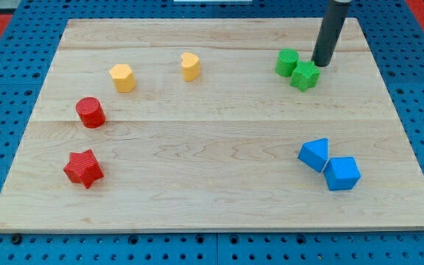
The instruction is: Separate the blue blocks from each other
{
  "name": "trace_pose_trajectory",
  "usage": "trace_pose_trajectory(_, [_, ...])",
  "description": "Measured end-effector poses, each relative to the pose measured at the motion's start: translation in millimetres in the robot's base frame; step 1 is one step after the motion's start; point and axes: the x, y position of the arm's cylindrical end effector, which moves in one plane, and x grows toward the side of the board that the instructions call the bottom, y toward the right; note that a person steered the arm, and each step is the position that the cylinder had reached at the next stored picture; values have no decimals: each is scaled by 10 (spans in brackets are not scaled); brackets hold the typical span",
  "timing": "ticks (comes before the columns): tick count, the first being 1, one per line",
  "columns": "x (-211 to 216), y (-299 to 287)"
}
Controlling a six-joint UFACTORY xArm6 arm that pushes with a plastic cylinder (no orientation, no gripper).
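Left to right: red star block [84, 168] near the view's bottom-left, red cylinder block [90, 112] above it, then yellow hexagonal block [123, 77] and yellow heart-like block [190, 66] toward the view's top. All well apart from the work, ignore them

Right of centre at the top: green round block [287, 62] and green star block [305, 75], touching or nearly so. My tip [319, 63] sits just right of that pair, right against the green star's upper edge. No claw on this rig, just a bare rod, so nothing to open or close; it grips nothing

Targets: blue wedge-shaped block [314, 154] and blue cube block [341, 174], view's lower right, touching along one corner/edge; the wedge is up-left, the cube down-right. Not yet separated

How I'd do it: the tip is well away from the blues, so step in hand is the approach. Leave the greens without nudging them; pull away to the right, then travel down. Easiest split looks like pushing the wedge leftward, since open board lies that way. Come in from the wedge's right side, above the cube, and aim through its middle so it slides instead of spinning. Risk: the cube is near the board's [212, 199] right and bottom edges, so I'd avoid pushing that one outward
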Motion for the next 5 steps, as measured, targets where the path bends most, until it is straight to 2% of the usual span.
trace_pose_trajectory(3, [-57,-908])
trace_pose_trajectory(4, [-128,-290])
trace_pose_trajectory(5, [-55,27])
